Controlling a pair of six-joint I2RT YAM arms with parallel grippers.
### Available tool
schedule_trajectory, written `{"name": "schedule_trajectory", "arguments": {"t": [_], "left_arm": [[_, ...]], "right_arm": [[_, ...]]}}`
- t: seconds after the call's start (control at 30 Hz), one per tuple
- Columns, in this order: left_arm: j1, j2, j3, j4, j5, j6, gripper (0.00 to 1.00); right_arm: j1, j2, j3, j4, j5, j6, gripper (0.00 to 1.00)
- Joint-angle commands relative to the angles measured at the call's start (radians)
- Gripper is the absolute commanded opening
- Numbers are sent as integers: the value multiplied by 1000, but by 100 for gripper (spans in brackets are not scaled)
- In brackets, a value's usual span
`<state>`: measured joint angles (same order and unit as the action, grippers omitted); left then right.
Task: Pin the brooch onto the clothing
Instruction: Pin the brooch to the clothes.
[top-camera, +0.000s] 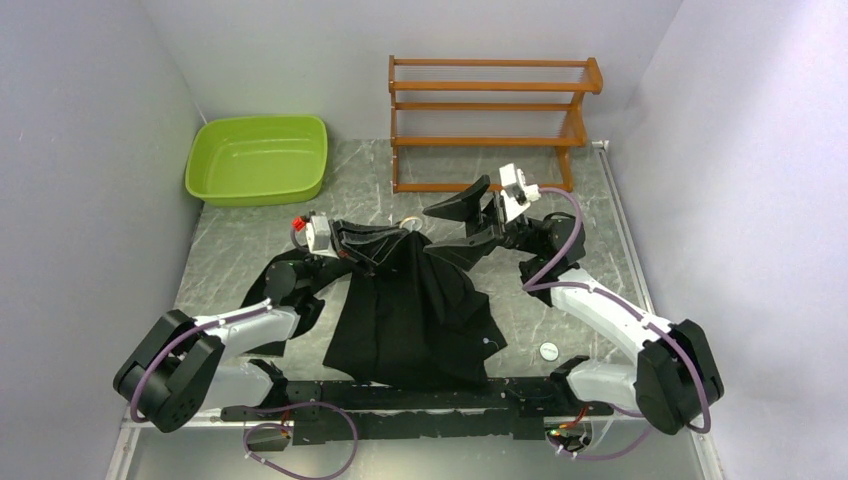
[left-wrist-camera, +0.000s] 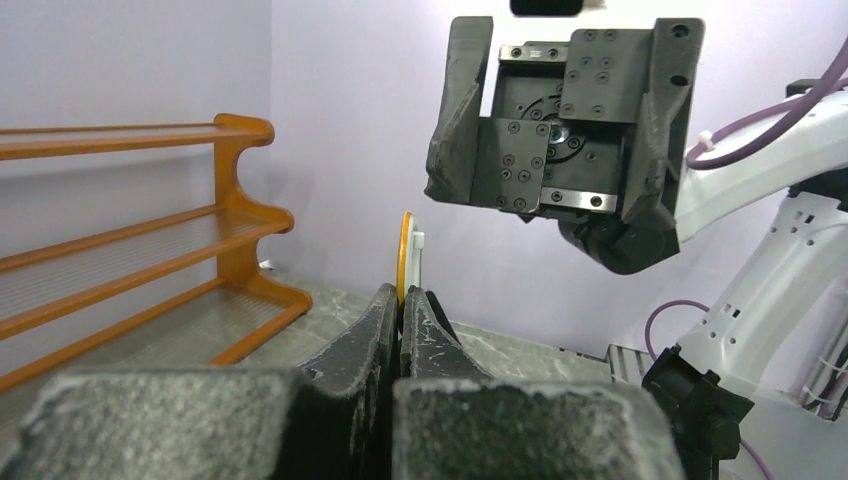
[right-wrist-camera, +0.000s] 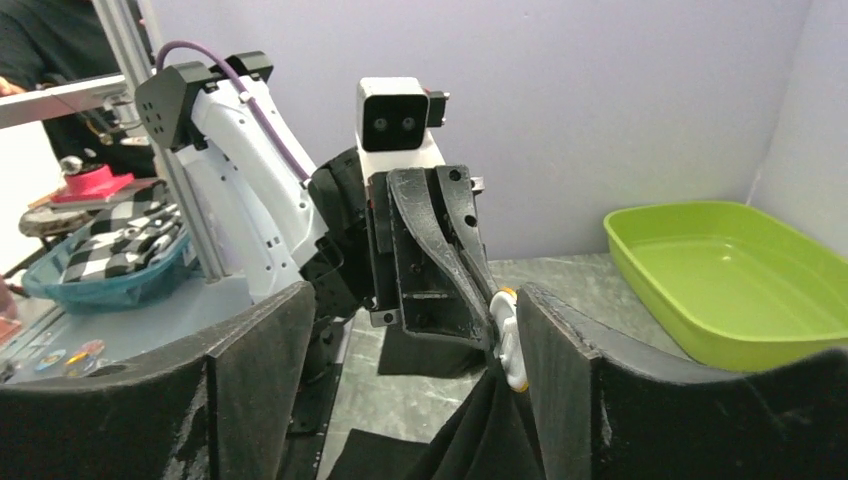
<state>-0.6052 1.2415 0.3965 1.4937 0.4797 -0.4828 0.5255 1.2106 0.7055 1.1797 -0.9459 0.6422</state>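
The clothing (top-camera: 410, 310), a black shirt, is spread on the table, and one fold of it (right-wrist-camera: 480, 430) is lifted and hangs from the brooch. The brooch (right-wrist-camera: 508, 340) is a small disc with an orange rim and a white back; it stands edge-on (left-wrist-camera: 405, 255) above my left fingertips. My left gripper (left-wrist-camera: 402, 300) is shut on it, with the fabric at the pinch (top-camera: 400, 232). My right gripper (top-camera: 462, 228) faces it with its fingers spread wide (right-wrist-camera: 415, 300). Its right finger (right-wrist-camera: 560, 350) is just beside the brooch, and nothing is held between them.
A green tub (top-camera: 258, 160) sits at the back left. A wooden shoe rack (top-camera: 490, 105) stands at the back centre, close behind the right gripper. A small pale round disc (top-camera: 549, 350) lies on the table near the right arm's base.
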Motion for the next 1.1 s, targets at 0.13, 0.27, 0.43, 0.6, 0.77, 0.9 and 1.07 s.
{"name": "schedule_trajectory", "arguments": {"t": [0.13, 0.27, 0.43, 0.6, 0.77, 0.9, 1.07], "left_arm": [[5, -31, 28, -85, -4, 69, 3], [4, -58, 67, -253, 9, 168, 3], [-1, -89, 156, -599, 80, 401, 3], [-50, -99, 206, -891, 132, 719, 3], [-94, -99, 229, -1133, 246, 953, 15], [-143, -103, 244, -1294, 298, 1095, 49], [-176, -189, 204, -1276, 227, 1053, 94]], "right_arm": [[2, -133, 2, -353, 188, -215, 91], [-3, -186, 2, -548, 354, -253, 100], [-43, -236, -5, -739, 539, -209, 100], [-172, -229, -34, -827, 537, -96, 100], [-306, -122, -56, -875, 448, -22, 100], [-306, -1, -15, -961, 398, -66, 100], [-303, 158, 24, -1024, 340, -131, 99]]}}
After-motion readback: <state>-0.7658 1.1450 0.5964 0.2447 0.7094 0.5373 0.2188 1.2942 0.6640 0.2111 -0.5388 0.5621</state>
